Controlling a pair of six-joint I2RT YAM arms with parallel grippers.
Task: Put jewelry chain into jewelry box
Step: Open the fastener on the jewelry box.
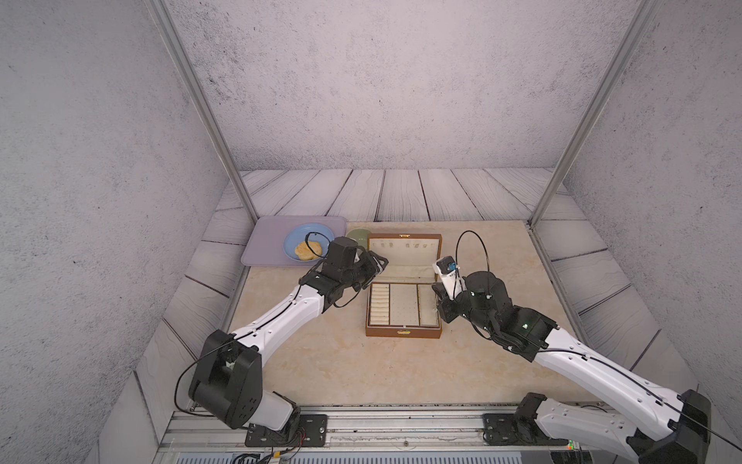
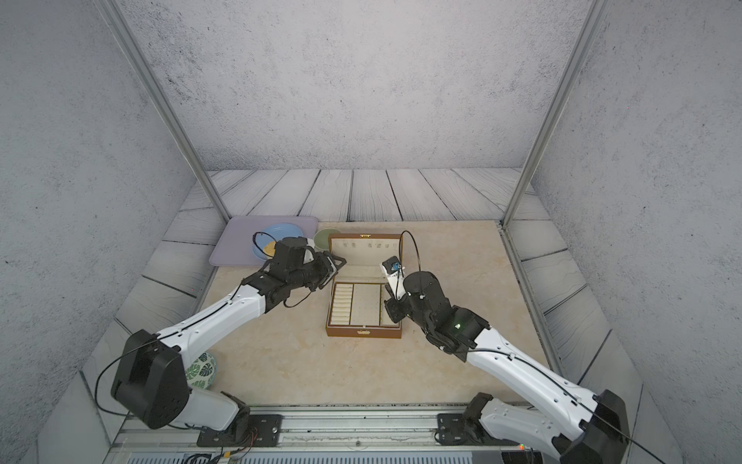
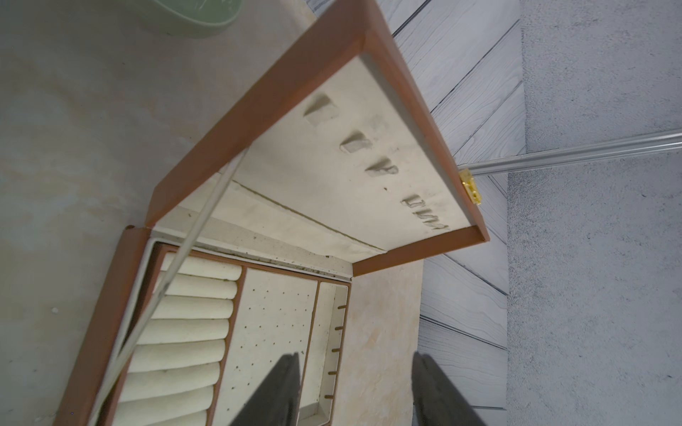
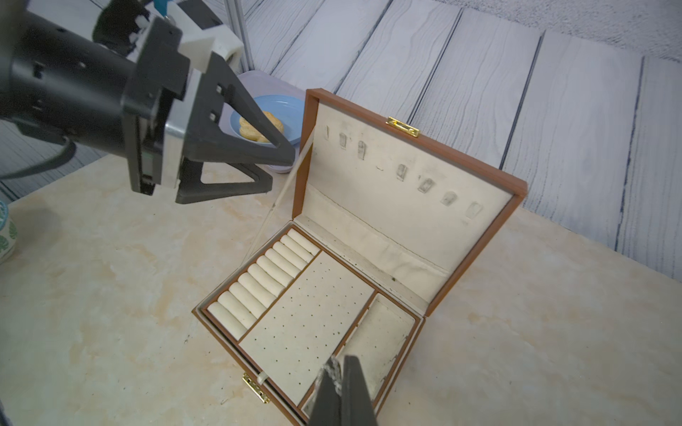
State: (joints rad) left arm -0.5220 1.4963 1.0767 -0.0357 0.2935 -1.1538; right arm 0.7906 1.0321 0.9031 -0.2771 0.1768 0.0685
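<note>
Over the narrow end compartment of the jewelry box, a glittering bit, judged the jewelry chain, is pinched by the right claw; the left claw is spread. Light, limp, slippery: best held bunched.

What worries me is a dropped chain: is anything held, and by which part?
The right pincer is shut on a glittery bit at its tips, seemingly the jewelry chain; which part cannot be told. The left pincer is open, empty.
</note>
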